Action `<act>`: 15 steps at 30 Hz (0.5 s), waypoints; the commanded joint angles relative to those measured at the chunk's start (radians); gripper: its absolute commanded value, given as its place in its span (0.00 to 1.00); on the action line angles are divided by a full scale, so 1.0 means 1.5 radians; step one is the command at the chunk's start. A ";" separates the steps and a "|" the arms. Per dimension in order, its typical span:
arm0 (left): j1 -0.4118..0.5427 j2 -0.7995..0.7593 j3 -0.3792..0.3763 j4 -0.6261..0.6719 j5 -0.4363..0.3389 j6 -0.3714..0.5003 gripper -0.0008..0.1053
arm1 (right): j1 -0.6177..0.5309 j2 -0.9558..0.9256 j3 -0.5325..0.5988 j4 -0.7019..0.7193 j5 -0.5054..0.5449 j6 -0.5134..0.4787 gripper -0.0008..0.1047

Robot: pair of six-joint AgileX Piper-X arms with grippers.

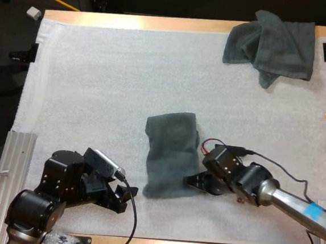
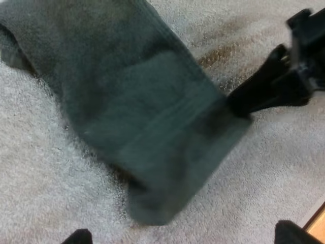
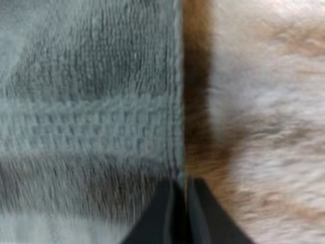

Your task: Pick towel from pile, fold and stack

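**Right hand at folded towel's long edge**

Folded towel (image 1: 170, 154) lies mid-mat (image 1: 86, 81), long axis running near-to-far. The crumpled pile (image 1: 272, 46) sits at the far right corner. Right hand (image 1: 192, 180) touches the towel's right edge at the near end. It is closer than left hand (image 1: 125, 197), which is just off the near left corner, released, fingertips (image 2: 78, 236) wide apart. Right wrist view adds 1 detail: fingers (image 3: 162, 213) clenched together at the hem; can't tell if they pinch cloth.

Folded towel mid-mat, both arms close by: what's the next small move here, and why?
Probably draw the right gripper rightward to the near right corner of the folded towel: its fingers are together at the towel's right edge, while the left gripper, fingers open, stays just short of the towel.
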 commanded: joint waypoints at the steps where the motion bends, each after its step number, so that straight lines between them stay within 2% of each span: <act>1: -0.003 0.000 -0.003 0.001 0.007 0.004 0.65 | -0.004 -0.048 -0.002 0.088 0.055 -0.048 0.01; 3: -0.004 -0.002 -0.002 0.000 0.008 0.003 0.65 | -0.006 -0.068 -0.002 0.136 0.074 -0.066 0.01; 5: -0.003 0.000 -0.002 0.000 0.005 0.001 0.65 | 0.000 -0.067 -0.001 0.124 0.071 -0.056 0.01; 10: -0.003 0.004 -0.002 -0.010 0.013 0.001 0.65 | -0.003 -0.122 -0.001 0.247 0.136 -0.087 0.01; 15: -0.002 0.043 -0.001 -0.047 0.049 -0.004 0.65 | -0.004 -0.142 -0.001 0.280 0.157 -0.078 0.01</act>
